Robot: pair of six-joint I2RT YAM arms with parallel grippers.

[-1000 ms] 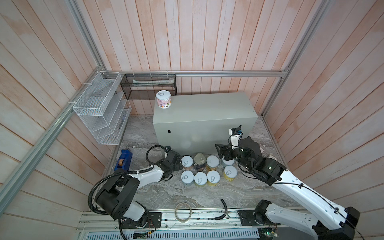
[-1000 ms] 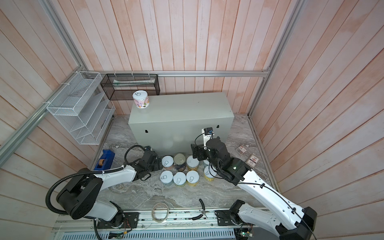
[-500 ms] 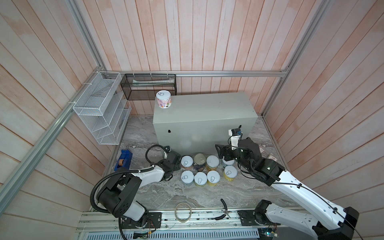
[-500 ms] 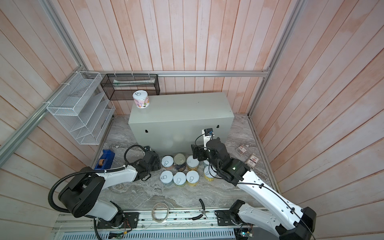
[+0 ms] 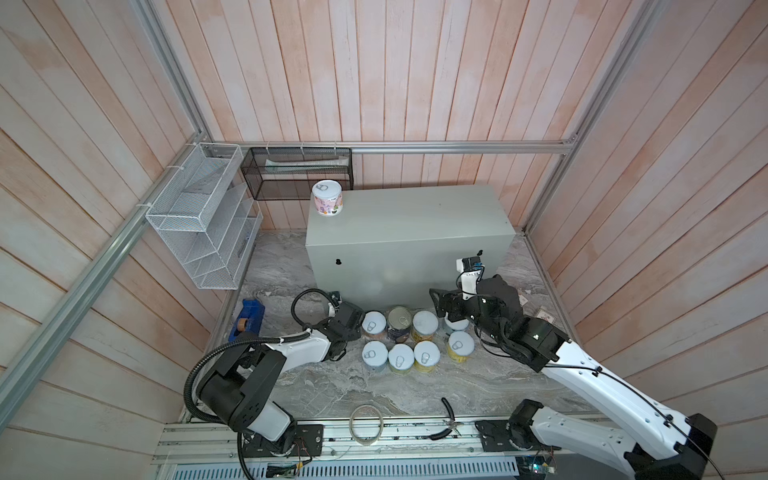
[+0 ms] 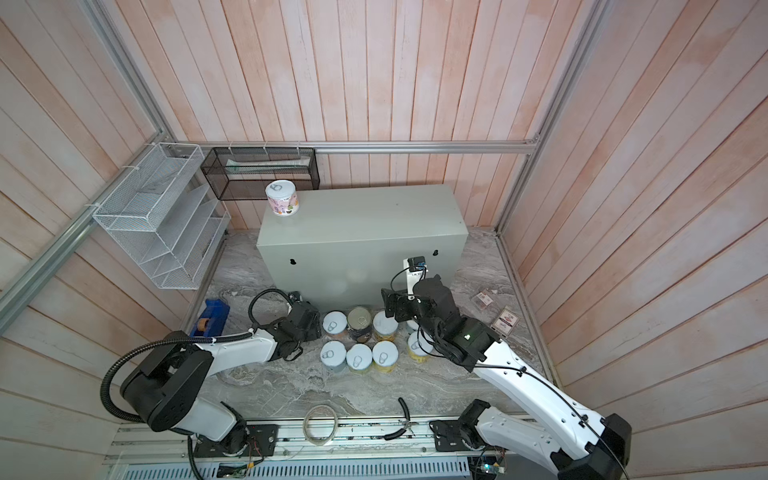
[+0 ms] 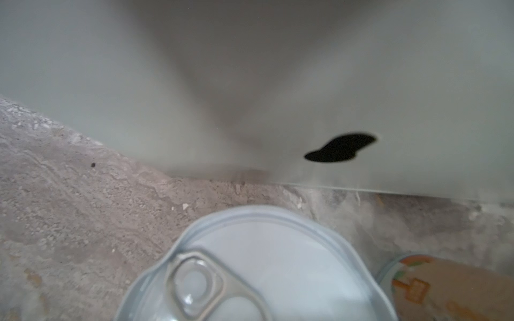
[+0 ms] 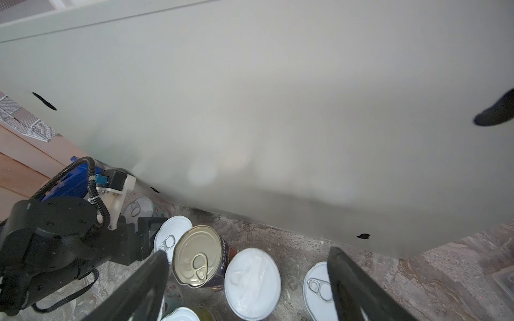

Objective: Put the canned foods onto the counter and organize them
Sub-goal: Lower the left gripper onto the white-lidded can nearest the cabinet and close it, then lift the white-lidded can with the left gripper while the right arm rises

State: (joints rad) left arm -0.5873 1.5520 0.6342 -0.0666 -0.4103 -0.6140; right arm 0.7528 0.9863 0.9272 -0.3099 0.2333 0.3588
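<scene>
with right jaws spread and the left jaws' hold on the white-lidded can (image 7: 278, 266) unclear, the robot should pinch firmly, then lift straight up to the table (image 5: 415, 216).

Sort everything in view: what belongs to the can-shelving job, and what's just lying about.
Job:
counter
pink can on it
floor cans, including the navy can

Lying about:
tape ring
pliers
blue dispenser
wire rack
mesh basket
cards

Pale grey-green metal box counter (image 5: 415, 220) held one pink-labelled pull-tab can (image 5: 327, 198) upright at its back-left corner. Remaining cans (image 5: 401, 357) stood upright, clustered before its front, incl. tall navy can (image 5: 400, 321).
</scene>
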